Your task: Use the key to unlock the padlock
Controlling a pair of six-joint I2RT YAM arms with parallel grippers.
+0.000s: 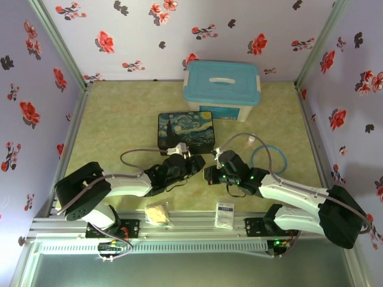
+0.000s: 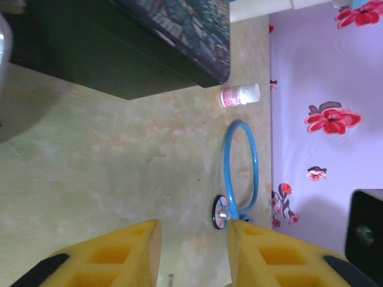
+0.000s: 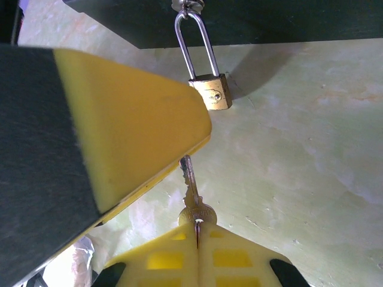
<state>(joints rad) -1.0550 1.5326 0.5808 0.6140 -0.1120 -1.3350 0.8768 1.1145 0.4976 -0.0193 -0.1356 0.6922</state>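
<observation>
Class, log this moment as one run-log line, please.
right gripper: shut on key | key: tip short of padlock, not inserted | padlock: shackle closed | left gripper: open, empty

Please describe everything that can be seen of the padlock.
The padlock is small, with a brass-coloured body and a long, thin silver shackle. A round keyhole shows on the face turned to the right wrist camera. Both shackle legs enter the body, so it looks locked. The shackle passes through a small metal ring on the dark box. The body seems to lie on the green table. The key, in the right gripper, is not touching it.
</observation>
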